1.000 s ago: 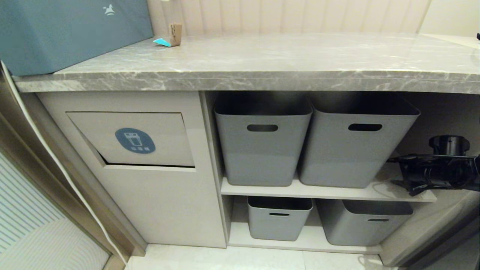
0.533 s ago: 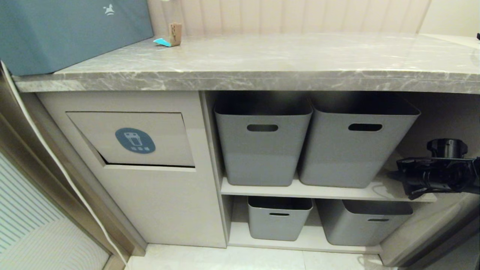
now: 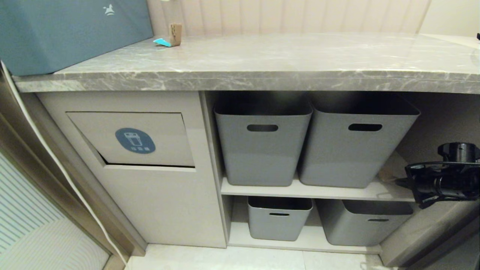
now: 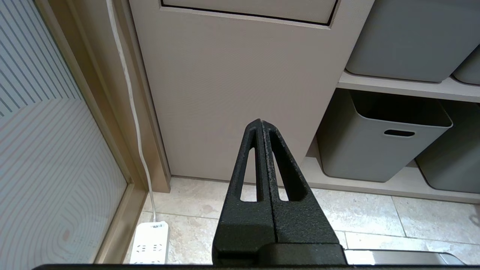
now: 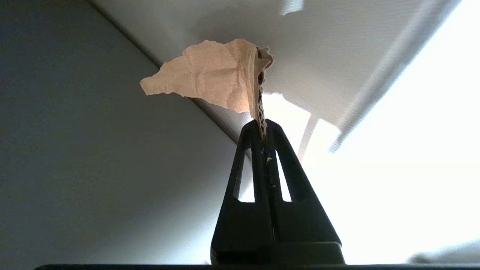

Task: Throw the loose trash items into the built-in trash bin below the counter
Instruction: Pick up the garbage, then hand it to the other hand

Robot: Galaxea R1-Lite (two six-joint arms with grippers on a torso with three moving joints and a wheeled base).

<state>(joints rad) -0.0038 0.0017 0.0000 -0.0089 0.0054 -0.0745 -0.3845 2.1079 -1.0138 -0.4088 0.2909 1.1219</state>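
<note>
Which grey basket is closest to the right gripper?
The upper right basket, on the top shelf; the right gripper is beside its lower right corner. The other three sit farther left or below.

Grey marble counter (image 3: pixel 285 63) bears teal box (image 3: pixel 71 33), scraps (image 3: pixel 170 36).

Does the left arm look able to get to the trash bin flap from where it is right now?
Probably yes. The left gripper, shut and empty, points at the beige cabinet front just below the trash bin flap, with nothing between them. It would have to rise to the flap.
</note>
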